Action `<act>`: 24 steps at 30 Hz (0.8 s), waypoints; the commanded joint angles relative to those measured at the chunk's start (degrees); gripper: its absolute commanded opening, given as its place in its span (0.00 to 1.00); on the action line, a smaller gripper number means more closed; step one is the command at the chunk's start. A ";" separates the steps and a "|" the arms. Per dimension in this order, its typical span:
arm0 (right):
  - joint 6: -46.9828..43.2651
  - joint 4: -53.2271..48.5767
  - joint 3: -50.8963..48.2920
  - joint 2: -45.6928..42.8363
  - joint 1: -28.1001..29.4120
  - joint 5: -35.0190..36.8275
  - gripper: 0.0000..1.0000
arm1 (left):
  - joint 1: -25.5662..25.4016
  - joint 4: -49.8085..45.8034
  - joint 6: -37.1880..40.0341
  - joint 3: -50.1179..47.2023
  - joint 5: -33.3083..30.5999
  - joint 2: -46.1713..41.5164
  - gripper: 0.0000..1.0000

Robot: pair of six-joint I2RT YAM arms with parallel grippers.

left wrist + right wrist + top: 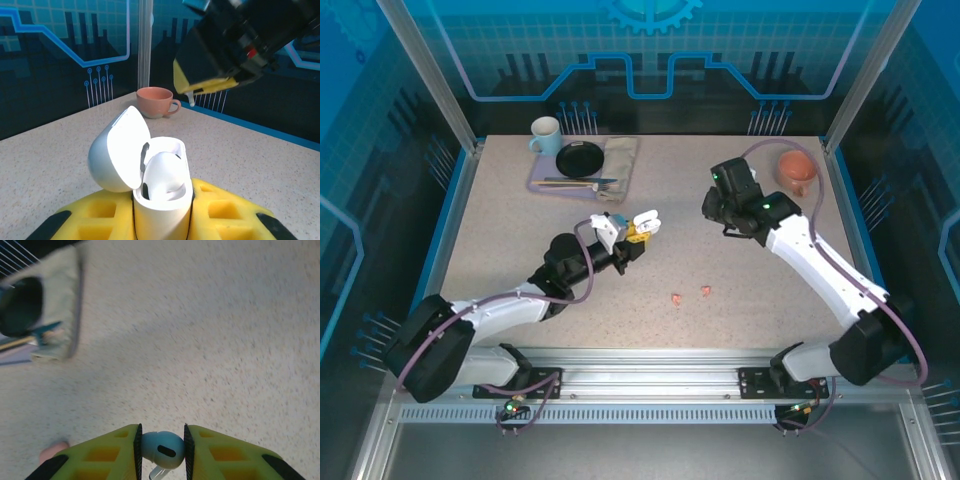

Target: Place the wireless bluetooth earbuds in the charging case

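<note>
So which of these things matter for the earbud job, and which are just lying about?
Job: open white charging case in left end effector, white earbud in right end effector, two loose pink earbuds.
Lying about: white mug, black dish, cloth, cutlery, pink cup.

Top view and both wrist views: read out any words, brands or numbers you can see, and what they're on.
None to read. The charging case, white earbud and pink cup carry no lettering; the backdrop shows a gear and circuit lines, no letters.
</note>
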 commanded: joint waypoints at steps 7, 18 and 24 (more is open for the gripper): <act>-16.63 16.08 0.16 -8.13 3.09 -5.05 0.28 | -0.02 5.77 -2.78 7.33 4.12 6.03 0.00; -24.55 24.80 -2.01 -11.23 9.13 -7.51 0.28 | -0.94 5.67 -4.90 13.32 4.35 9.48 0.00; -25.92 25.17 -3.04 -10.53 9.68 -8.72 0.28 | -1.09 5.92 -5.90 14.11 3.91 9.50 0.00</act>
